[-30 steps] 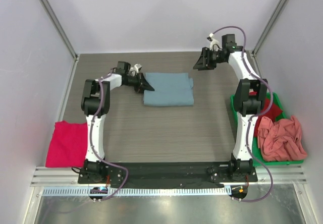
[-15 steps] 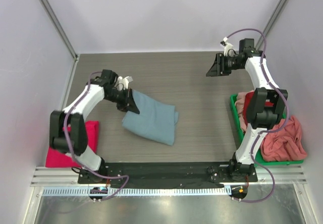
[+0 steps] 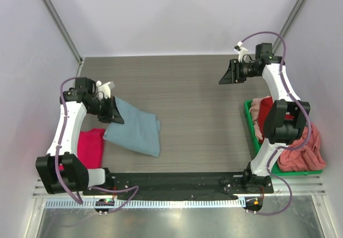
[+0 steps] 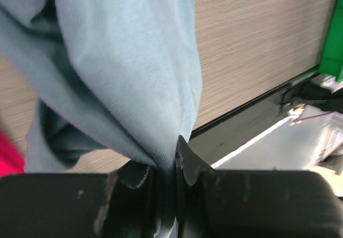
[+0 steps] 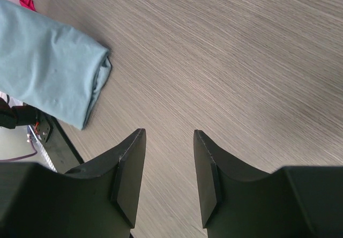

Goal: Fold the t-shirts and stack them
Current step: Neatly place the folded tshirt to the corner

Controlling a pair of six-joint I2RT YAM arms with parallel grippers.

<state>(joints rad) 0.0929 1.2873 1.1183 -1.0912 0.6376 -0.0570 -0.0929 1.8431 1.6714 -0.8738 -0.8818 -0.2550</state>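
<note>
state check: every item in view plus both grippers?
blue shirt: folded, one edge pinched by the left gripper
left gripper: shut on the blue shirt
right gripper: open, empty, over bare table
magenta shirt: folded flat, partly hidden by the left arm
salmon shirt: crumpled, unfolded, in the bin
bin: upright, holding unfolded shirts

The left gripper point(image 4: 166, 165) pinches a fold of the grey-blue t-shirt point(image 4: 123, 61) over the wood-grain table point(image 4: 252, 39); a green bin point(image 4: 333, 39) shows far right.
</note>
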